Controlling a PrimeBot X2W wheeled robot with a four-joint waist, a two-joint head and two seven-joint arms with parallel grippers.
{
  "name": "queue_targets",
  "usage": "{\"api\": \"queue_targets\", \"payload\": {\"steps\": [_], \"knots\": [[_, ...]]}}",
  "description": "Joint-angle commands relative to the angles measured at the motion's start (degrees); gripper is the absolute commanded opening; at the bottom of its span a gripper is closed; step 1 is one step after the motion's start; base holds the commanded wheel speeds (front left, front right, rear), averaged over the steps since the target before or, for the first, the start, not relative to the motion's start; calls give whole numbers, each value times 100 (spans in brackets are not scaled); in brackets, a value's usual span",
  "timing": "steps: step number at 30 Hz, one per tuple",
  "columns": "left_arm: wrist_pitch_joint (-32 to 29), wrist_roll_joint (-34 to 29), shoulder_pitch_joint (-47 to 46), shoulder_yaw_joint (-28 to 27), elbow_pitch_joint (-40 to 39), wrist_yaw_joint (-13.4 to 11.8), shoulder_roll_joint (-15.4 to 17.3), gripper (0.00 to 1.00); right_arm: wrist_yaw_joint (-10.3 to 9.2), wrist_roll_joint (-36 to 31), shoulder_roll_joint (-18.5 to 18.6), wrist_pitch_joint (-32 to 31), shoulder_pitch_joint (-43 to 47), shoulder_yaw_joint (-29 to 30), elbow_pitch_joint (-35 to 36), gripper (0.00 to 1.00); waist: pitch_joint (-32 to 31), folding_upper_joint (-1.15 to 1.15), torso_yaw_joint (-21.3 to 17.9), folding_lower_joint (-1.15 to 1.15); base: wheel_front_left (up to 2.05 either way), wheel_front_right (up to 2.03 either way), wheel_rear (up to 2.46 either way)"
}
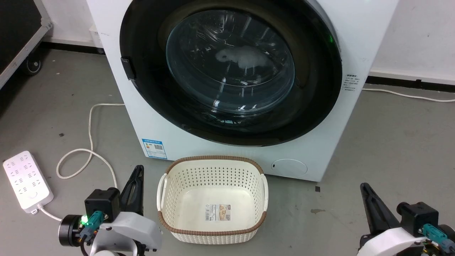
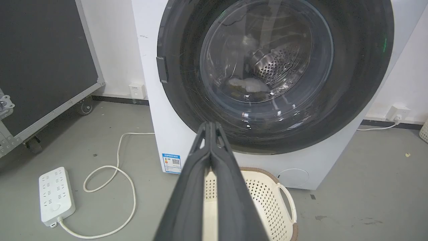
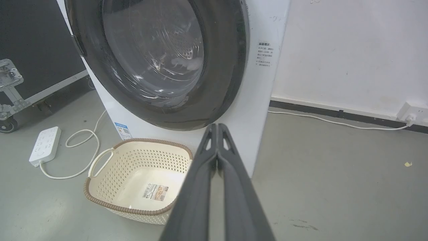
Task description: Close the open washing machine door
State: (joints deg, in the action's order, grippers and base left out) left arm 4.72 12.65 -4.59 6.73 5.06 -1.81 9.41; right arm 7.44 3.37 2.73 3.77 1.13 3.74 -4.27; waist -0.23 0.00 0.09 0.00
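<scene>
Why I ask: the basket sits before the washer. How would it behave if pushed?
The basket looks empty and perforated, so probably light and apt to slide on the smooth floor. Its wide flat bottom suggests it would hardly tip. The thin walls may flex slightly.

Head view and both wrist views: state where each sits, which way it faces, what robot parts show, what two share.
Head view: on the head, looking forward and down at the washing machine door and basket; left gripper lower left, right gripper lower right.
Left wrist view: on the left wrist, facing the door along its shut fingers.
Right wrist view: on the right wrist, facing the door and wall along its shut fingers.
Shared: both wrist views show the power strip.
</scene>
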Motion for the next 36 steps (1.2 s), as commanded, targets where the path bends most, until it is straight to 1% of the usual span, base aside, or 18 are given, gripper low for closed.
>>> {"api": "queue_targets", "payload": {"steps": [1,36], "knots": [[-22,-76,93,-35,-45,27,-47,0,2,-56,8,-27,-55,-19,50,0,0,0,0,0,0,0,0],[-296,-801,316,-424,-326,121,-416,0,4,-227,12,-240,-91,-235,280,0,14,0,-6,0,0,0,0]]}}
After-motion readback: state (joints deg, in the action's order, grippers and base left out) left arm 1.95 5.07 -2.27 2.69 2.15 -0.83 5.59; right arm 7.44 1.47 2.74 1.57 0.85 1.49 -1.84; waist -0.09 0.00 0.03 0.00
